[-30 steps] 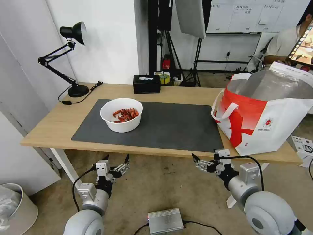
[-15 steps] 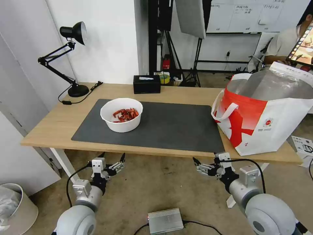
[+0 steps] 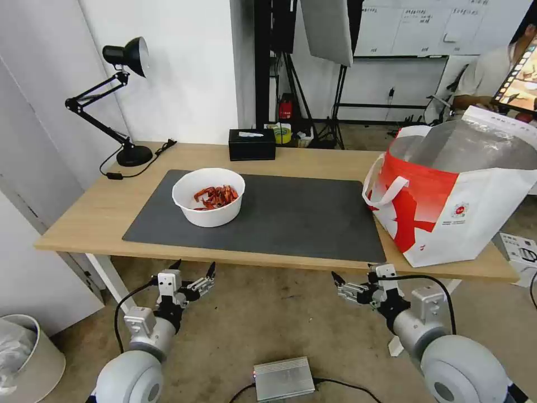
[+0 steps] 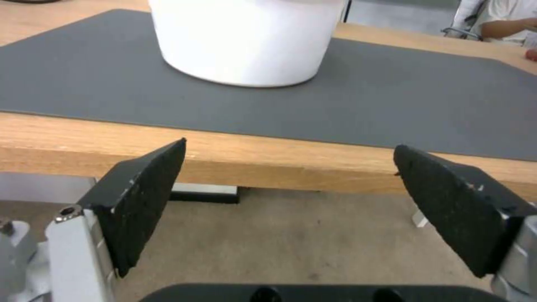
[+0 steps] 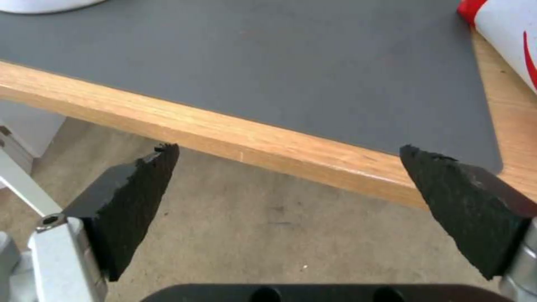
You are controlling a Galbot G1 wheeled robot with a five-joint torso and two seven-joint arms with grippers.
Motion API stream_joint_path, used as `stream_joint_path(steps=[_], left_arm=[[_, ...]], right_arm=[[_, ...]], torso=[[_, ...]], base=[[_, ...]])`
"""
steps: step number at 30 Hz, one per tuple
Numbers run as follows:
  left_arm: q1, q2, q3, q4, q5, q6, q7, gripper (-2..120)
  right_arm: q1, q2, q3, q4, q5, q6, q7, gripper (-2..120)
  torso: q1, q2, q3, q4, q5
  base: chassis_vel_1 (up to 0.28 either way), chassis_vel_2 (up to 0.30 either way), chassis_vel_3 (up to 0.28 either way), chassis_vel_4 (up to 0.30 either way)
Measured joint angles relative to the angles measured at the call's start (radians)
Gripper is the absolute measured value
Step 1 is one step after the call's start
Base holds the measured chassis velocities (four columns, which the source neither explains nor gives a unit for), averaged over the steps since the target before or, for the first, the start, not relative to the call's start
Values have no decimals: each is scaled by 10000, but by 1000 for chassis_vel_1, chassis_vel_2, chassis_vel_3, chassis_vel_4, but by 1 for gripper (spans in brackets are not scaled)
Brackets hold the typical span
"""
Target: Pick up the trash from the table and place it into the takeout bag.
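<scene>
Two arms we hold low before the table [image 3: 313, 159]: left gripper [image 3: 194, 271] and right gripper [image 3: 352, 278], both spread wide, empty. The bowl [image 3: 208, 197] sits on the mat [image 3: 296, 215]; the bag [image 3: 447, 212] stands right.

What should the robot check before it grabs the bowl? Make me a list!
1. Left gripper open wide, nothing in it: ok.
2. Right gripper open, nothing in it: ok.
3. Bowl upright on the mat, red scraps inside: ok.
4. Bag standing on the table with its mouth open: ok.
5. Grippers raised to the bowl's height: not ok, both hang in front of the table's edge, about level with the top.
6. Whether the bowl fits between the left gripper's fingers: cannot tell.
</scene>
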Motion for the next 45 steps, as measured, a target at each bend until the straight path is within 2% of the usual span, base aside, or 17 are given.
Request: stream_joint_path(steps=[10, 17, 21, 22, 25, 26, 29, 30, 33, 40, 45], left_arm=[[-52, -7, -1, -7, -65, -1, -38, 100], [-469, 429, -180, -67, -841, 207, -368, 100], [-1169, 1059, -320, -1, -1986, 550, -789, 100], [-1169, 1059, -320, -1, -1986, 550, -789, 100], [-1942, 1492, -261, 90, -3130, 1268, -1497, 100], [-1942, 1492, -261, 90, -3130, 1268, -1497, 100], [-3078, 1940, -141, 306, -4782, 2127, -2338, 100], [-3078, 1940, -141, 306, -4782, 2127, -2338, 100], [-3998, 2173, 32, 736, -5953, 2536, -2832, 100], [-5079, 2470, 400, 1446, -7006, 2963, -3636, 100], [-5477, 2593, 550, 1791, -7236, 2991, -3782, 100]], right_arm=[[-1, 8, -3, 3, 1, -1, 10, 100], [1, 13, -5, 5, 2, -3, 12, 100], [3, 13, -5, 5, 2, -3, 13, 100], [3, 13, -5, 5, 2, -3, 13, 100], [4, 14, -6, 5, 2, -3, 12, 100], [4, 14, -6, 5, 2, -3, 12, 100], [4, 14, -6, 5, 2, -3, 13, 100], [4, 14, -6, 5, 2, -3, 13, 100], [4, 14, -6, 5, 2, -3, 13, 100], [4, 14, -6, 5, 2, -4, 12, 100], [4, 14, -5, 6, 3, -3, 10, 100]], torso=[[-1, 0, 0, 0, 0], [0, 0, 0, 0, 0], [-1, 0, 0, 1, -1], [-1, 0, 0, 1, -1], [0, -1, 1, 1, -1], [0, -1, 1, 1, -1], [0, 0, 0, -1, 0], [0, 0, 0, -1, 0], [0, -1, 1, -1, 0], [0, -1, 1, 0, -1], [0, -1, 1, 0, -1]], base=[[0, 0, 0, 0], [0, 0, 0, 0], [0, 0, 0, 0], [0, 0, 0, 0], [0, 0, 0, 0], [0, 0, 0, 0], [0, 0, 0, 0], [0, 0, 0, 0], [0, 0, 0, 0], [0, 0, 0, 0], [0, 0, 0, 0]])
